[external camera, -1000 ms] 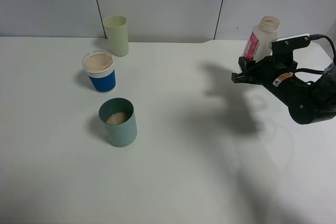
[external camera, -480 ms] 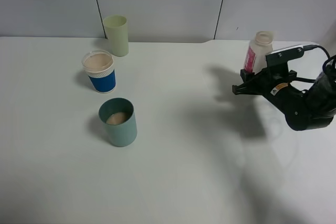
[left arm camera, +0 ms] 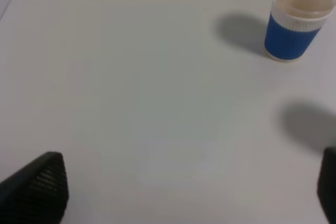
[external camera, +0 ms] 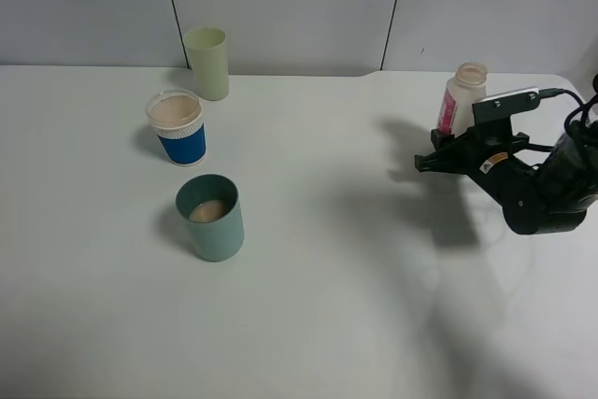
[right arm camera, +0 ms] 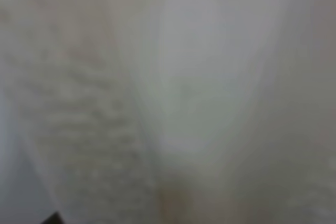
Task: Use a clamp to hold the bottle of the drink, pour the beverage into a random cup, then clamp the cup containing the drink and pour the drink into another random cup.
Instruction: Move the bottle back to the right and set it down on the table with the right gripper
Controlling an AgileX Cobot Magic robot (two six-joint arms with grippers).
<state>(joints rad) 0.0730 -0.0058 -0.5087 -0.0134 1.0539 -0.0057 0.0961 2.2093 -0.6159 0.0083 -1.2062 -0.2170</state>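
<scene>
Right clamp (external camera: 425, 161) at right of frame, closed on the bottle (external camera: 464, 91), which stands upright at or just above the table; contact unclear. Left clamp (left arm camera: 181, 192) has its jaws wide apart and empty. Teal cup (external camera: 213, 226) at lower left holds the beverage (external camera: 207, 210), with the blue paper cup (external camera: 181, 142) just above it. Risk: letting go before the bottle sits flat tips it. A hard or off-centre grab on the teal cup slops the drink.

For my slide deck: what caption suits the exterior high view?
Right gripper holds the bottle upright; beverage sits in the teal cup, blue paper cup and pale tumbler behind.
</scene>
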